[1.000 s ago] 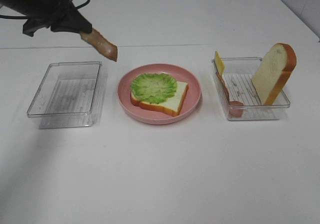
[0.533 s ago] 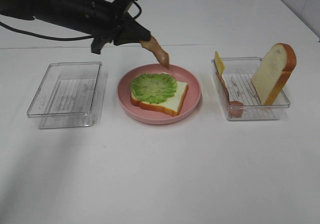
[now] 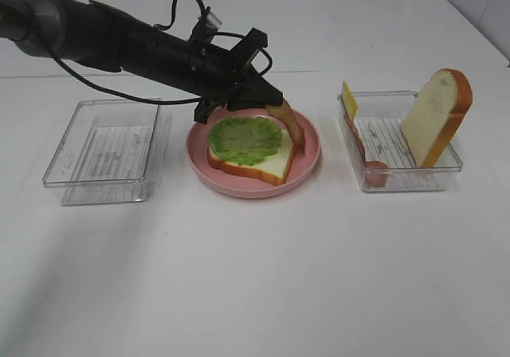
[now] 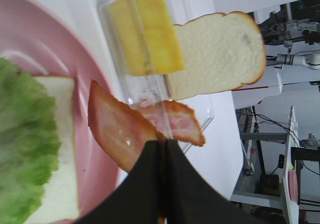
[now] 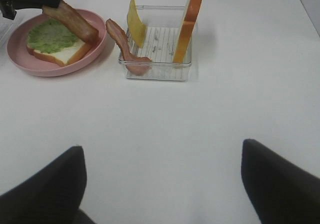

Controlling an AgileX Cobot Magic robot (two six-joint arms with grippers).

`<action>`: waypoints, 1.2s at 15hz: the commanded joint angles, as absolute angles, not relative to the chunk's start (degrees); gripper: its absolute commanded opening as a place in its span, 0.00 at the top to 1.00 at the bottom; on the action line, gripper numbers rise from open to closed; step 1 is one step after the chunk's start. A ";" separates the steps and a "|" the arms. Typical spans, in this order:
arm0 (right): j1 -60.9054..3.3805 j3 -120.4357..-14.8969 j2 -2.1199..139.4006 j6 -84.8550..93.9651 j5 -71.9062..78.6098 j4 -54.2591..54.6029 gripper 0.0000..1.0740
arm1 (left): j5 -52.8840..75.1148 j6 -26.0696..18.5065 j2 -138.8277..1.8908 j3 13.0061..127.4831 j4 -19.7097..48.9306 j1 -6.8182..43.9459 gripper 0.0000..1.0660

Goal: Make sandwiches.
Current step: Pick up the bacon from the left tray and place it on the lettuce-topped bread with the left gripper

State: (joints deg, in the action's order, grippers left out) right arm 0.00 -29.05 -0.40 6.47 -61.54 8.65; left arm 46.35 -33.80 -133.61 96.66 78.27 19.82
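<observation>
Brought across from above the left tray (image 3: 102, 184): bacon strip (image 3: 293, 127), clamped in the left jaws, now tip-down at the plate (image 3: 239, 188) rim, just beside the half-built sandwich (image 3: 271, 166) of bread and lettuce. Right jaws wide apart, idle. Bacon layer probably next, once shifted onto the lettuce.
</observation>
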 commanded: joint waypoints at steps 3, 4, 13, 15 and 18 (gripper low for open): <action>0.00 -28.88 -0.74 6.59 -60.96 8.59 0.25 | 47.56 -30.08 -133.04 97.00 69.10 16.67 1.00; 0.00 -28.88 -0.74 6.59 -60.96 8.59 0.25 | 47.67 -29.22 -133.04 97.00 67.32 16.16 1.00; 0.00 -28.88 -0.74 6.59 -60.96 8.59 0.25 | 45.66 -29.22 -132.98 97.00 62.34 15.99 0.69; 0.00 -28.88 -0.74 6.59 -60.96 8.59 0.25 | 44.92 -29.22 -131.72 97.00 61.08 15.99 0.41; 0.00 -28.88 -0.74 6.59 -60.96 8.59 0.25 | 43.72 -26.70 -127.54 97.29 51.74 15.58 0.33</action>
State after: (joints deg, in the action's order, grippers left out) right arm 0.00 -29.05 -0.40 6.47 -61.54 8.71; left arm 44.00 -26.36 -127.37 97.00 50.53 15.70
